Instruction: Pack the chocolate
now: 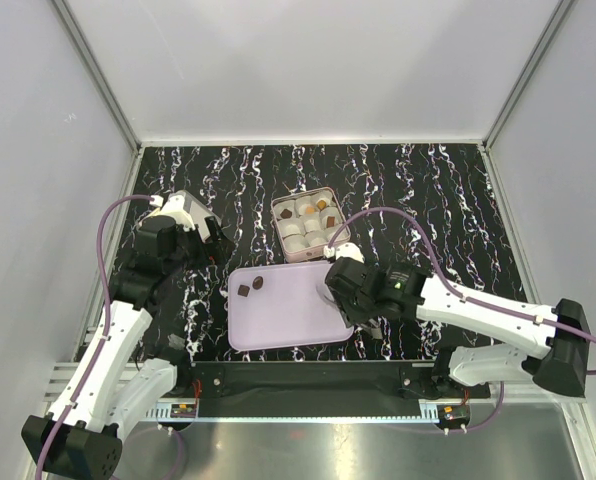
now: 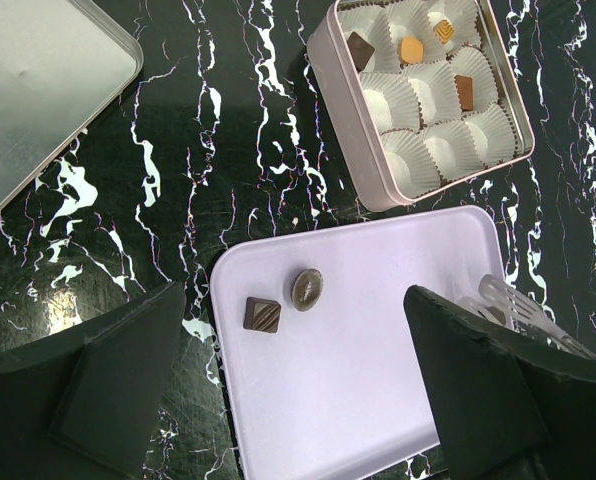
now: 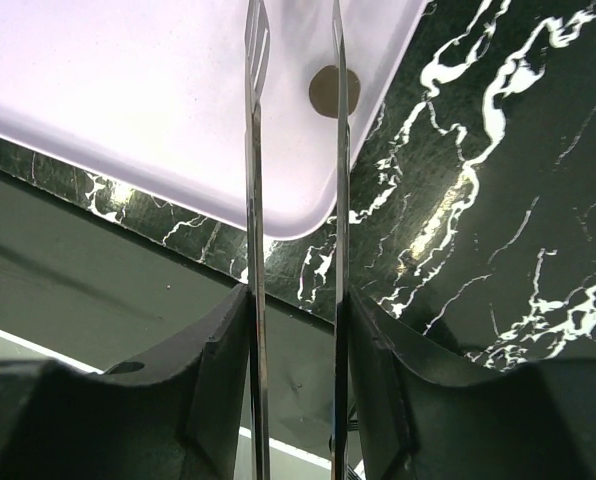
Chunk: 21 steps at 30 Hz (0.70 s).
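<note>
Lavender tray (image 2: 378,400) on the marble desk (image 2: 228,130) held 2 dark chocolates (image 2: 262,314) at its upper left, plus a round brown piece (image 3: 335,91) near its edge, prob. a 3rd. The square tin (image 2: 340,120), upper right of the left wrist view, had 4 cups filled and 5 empty, so approx. halfway by my read.

Right gripper (image 3: 296,60): jaws narrowly apart, nothing clamped. The round piece lay partly behind the jaw at frame right, not btwn them.

Left gripper (image 2: 298,380): jaws wide apart, empty. The 2 dark ones sat mid-frame btwn them, untouched.
</note>
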Available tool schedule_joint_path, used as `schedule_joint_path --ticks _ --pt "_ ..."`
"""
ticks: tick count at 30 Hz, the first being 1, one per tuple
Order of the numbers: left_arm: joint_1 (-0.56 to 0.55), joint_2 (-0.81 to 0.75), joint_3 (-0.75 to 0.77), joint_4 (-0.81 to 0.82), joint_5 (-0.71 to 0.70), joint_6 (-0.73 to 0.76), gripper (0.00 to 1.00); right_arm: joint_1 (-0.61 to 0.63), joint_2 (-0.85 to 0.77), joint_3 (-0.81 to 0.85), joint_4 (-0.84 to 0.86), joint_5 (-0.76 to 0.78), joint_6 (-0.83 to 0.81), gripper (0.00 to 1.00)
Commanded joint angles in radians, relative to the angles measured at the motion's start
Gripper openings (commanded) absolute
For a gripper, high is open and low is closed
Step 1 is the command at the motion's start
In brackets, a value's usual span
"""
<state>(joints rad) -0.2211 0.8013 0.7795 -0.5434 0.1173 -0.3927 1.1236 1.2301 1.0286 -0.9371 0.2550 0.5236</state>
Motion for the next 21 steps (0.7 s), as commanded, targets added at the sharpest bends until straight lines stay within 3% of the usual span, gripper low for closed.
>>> schedule_joint_path --ticks 1,13,21 --pt "0.008 -0.005 0.024 0.043 0.007 -0.003 0.99 0.008 -0.041 0.07 0.0 0.07 -0.017 0.48" --pt "0.008 -0.008 0.023 0.045 0.01 -0.003 0.99 0.008 -0.086 0.047 -0.135 0.052 0.082 0.48" --pt "0.008 -0.011 0.021 0.043 0.012 -0.005 0.99 0.008 -0.142 0.002 -0.111 0.001 0.11 0.5"
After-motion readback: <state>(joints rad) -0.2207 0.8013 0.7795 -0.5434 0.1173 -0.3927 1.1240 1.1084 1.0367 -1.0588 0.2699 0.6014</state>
